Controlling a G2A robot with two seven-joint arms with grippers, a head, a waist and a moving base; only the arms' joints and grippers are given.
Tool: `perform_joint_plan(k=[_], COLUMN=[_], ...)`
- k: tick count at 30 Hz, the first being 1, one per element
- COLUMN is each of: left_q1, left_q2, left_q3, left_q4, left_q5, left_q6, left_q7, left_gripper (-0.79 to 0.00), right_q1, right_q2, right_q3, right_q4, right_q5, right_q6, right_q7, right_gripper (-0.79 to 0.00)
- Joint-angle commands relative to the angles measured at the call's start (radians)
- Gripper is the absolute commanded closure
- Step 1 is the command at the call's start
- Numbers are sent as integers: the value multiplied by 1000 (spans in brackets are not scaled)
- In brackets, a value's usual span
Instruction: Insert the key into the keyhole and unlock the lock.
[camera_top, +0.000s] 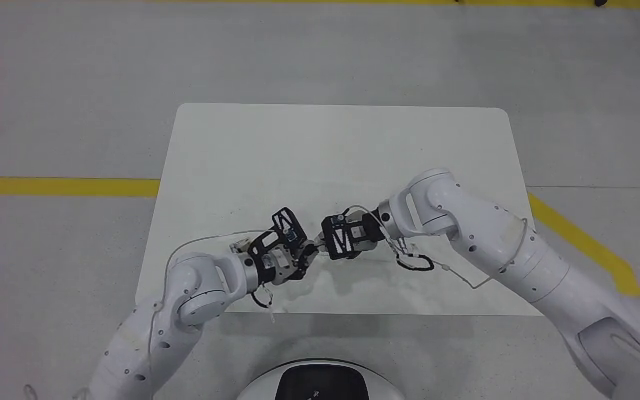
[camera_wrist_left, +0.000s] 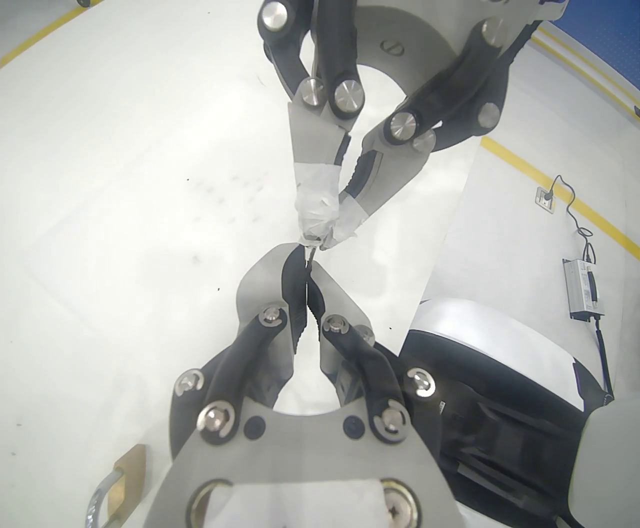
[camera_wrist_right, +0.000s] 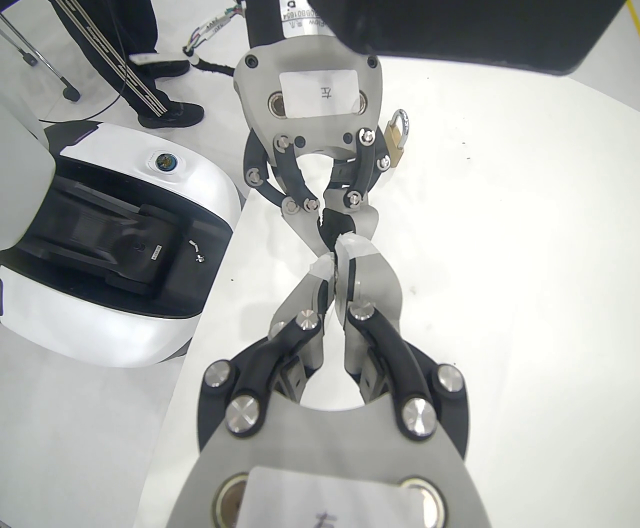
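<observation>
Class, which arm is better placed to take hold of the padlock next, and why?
Left, probably: the padlock lies on the table close behind the left gripper, farther from the right gripper. Both pinch the key, so the left must release first.

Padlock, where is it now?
In the right wrist view the padlock lies on the table just behind the left gripper, beside its wrist, on the table's left side.

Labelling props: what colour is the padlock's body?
Padlock: brass gold, clearest in the right wrist view.
</observation>
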Motion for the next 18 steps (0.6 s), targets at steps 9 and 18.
perform_joint_plan(k=[9,18], left_q1=[-9,-13], left_q2=[4,6], left_q3=[-11,-16], left_q4=[1,2], left_q5=[-20,-27], left_q6=[-4,-7], left_q7=[-5,3], left_gripper=[0,0], right_q1=[17,33], right_q2=[-4,-4], right_q3=[-7,-26], right_q4=[16,18], right_q5=[11,13], right_q6=[0,0], right_q7=[-10,-9], right_gripper=[0,-99])
